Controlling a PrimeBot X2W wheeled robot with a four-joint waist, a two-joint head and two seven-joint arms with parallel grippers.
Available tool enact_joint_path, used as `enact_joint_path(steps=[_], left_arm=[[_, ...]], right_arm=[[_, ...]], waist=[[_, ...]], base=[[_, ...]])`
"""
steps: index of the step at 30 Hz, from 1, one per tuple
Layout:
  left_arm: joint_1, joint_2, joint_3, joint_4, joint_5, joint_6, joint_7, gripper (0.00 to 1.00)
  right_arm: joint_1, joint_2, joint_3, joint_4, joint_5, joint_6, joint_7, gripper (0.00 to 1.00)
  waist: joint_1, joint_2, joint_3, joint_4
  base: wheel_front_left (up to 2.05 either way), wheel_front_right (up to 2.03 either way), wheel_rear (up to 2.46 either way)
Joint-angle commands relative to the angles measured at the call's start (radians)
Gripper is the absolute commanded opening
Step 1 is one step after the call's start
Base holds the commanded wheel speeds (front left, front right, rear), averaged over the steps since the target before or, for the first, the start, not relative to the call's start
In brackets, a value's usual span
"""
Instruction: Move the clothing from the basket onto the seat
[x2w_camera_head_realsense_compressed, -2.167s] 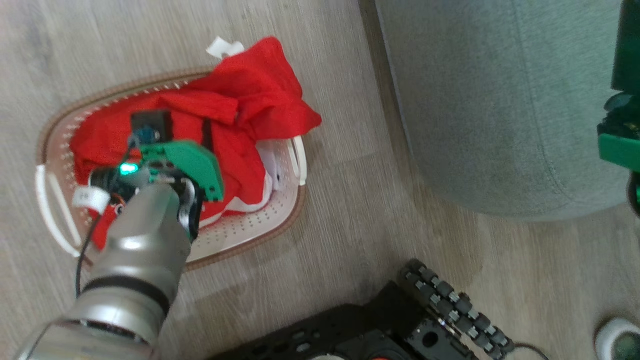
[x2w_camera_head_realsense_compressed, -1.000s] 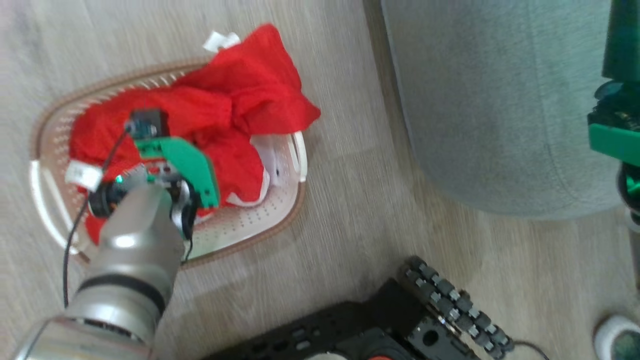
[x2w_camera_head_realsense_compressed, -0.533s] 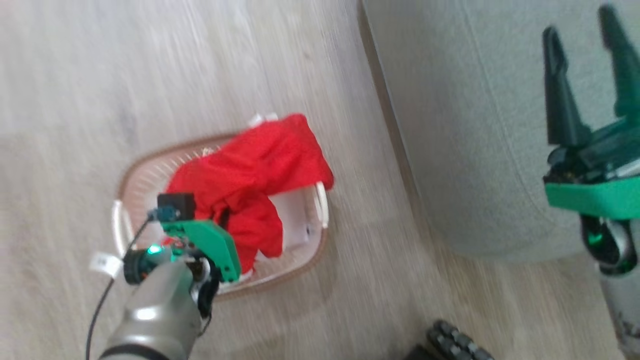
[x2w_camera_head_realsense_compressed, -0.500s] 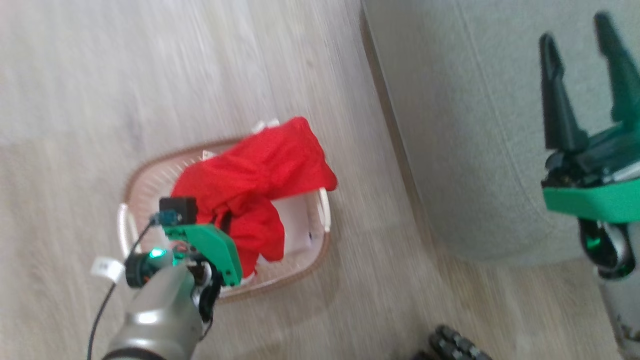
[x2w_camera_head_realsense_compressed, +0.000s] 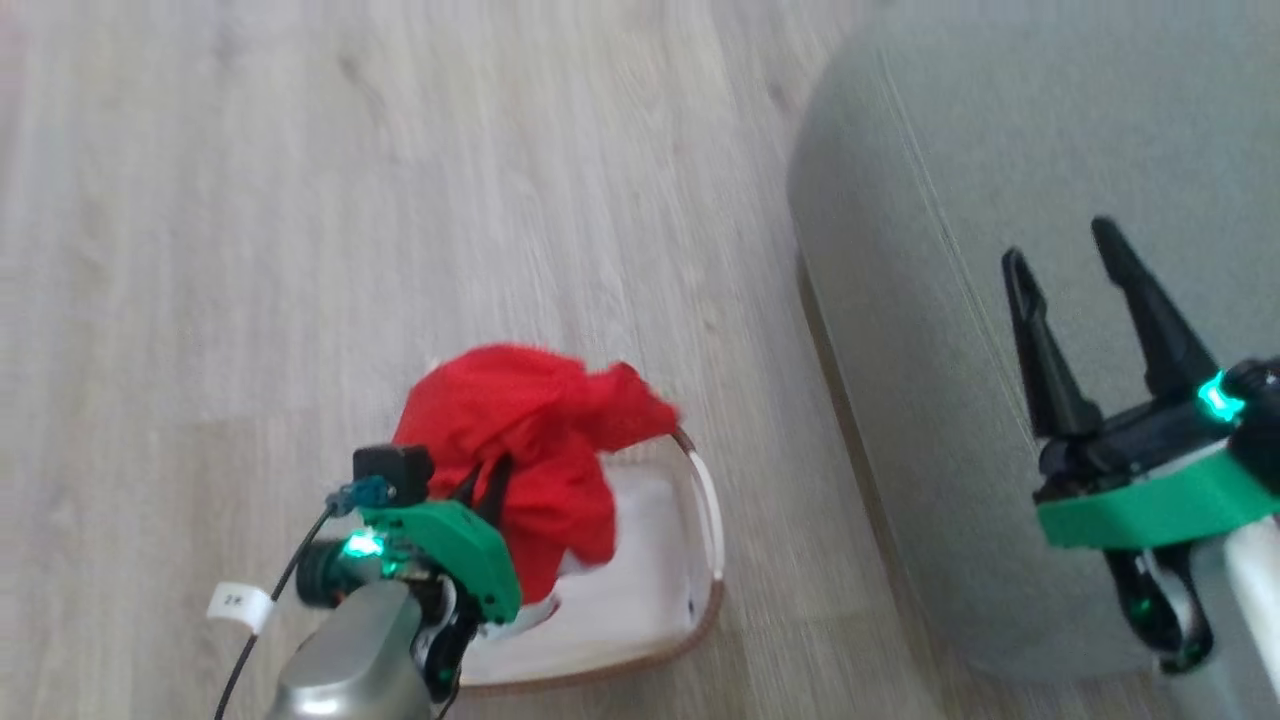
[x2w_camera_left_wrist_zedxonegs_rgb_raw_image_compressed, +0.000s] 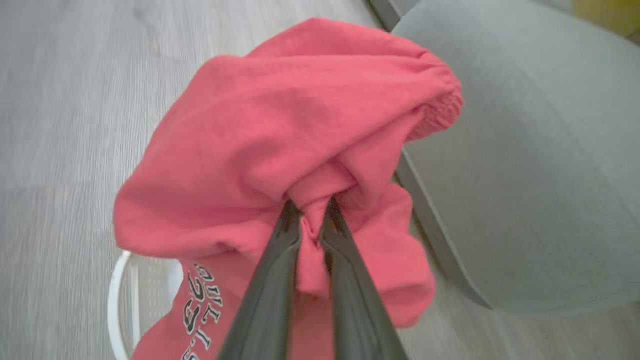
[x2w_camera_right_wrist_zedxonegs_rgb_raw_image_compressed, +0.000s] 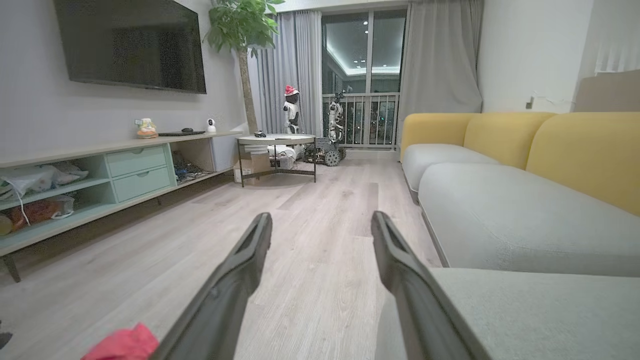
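Left gripper (x2w_camera_left_wrist_zedxonegs_rgb_raw_image_compressed: 310, 209) is pinched shut on a fold of the bright red soft fabric garment (x2w_camera_left_wrist_zedxonegs_rgb_raw_image_compressed: 300, 115), bunched round its tips, lowest bit prob dipping into the small oval white plastic basket (x2w_camera_head_realsense_compressed: 706, 500) just below. Pickup's basically done imo, carry + drop left. Big grey-green upholstered seat cushion (x2w_camera_head_realsense_compressed: 930, 200) is off to that gripper's right, w/o the garment. Right gripper (x2w_camera_head_realsense_compressed: 1060, 245) hovers above it, wide open, empty.

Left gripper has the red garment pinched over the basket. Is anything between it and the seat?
Nothing visible blocks the way: only bare floor lies between the basket and the seat. The clothing hangs from the shut left gripper. The open right gripper hovers over the seat; steer clear.
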Motion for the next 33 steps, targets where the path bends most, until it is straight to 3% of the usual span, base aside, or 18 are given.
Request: enact_joint_path(steps=[1, 13, 23, 33], left_arm=[[-0.016, 0.027, 0.038, -0.051, 0.012, -0.003, -0.02, 0.0], [0.013, 0.06, 0.074, -0.42, 0.09, 0.018, -0.016, 0.0], [-0.054, 0.086, 0.063, -0.7, 0.098, 0.043, 0.083, 0.0], [-0.04, 0.102, 0.057, -0.828, 0.083, 0.063, 0.141, 0.0]], right_arm=[[0.002, -0.004, 0.015, -0.025, -0.007, 0.0, -0.005, 1.0], [0.068, 0.026, 0.055, -0.003, -0.022, 0.0, -0.005, 1.0], [0.084, 0.028, 0.104, 0.003, -0.006, 0.0, -0.005, 1.0], [0.074, 0.019, 0.159, 0.012, 0.019, 0.0, -0.005, 1.0]], waist=[[0.0001, -0.0001, -0.056, 0.04], [0.0001, -0.0001, -0.142, 0.079], [0.0001, -0.0001, -0.155, 0.087], [0.0001, -0.0001, -0.156, 0.08]], base=[[0.0, 0.0, 0.0], [0.0, 0.0, 0.0], [0.0, 0.0, 0.0], [0.0, 0.0, 0.0]])
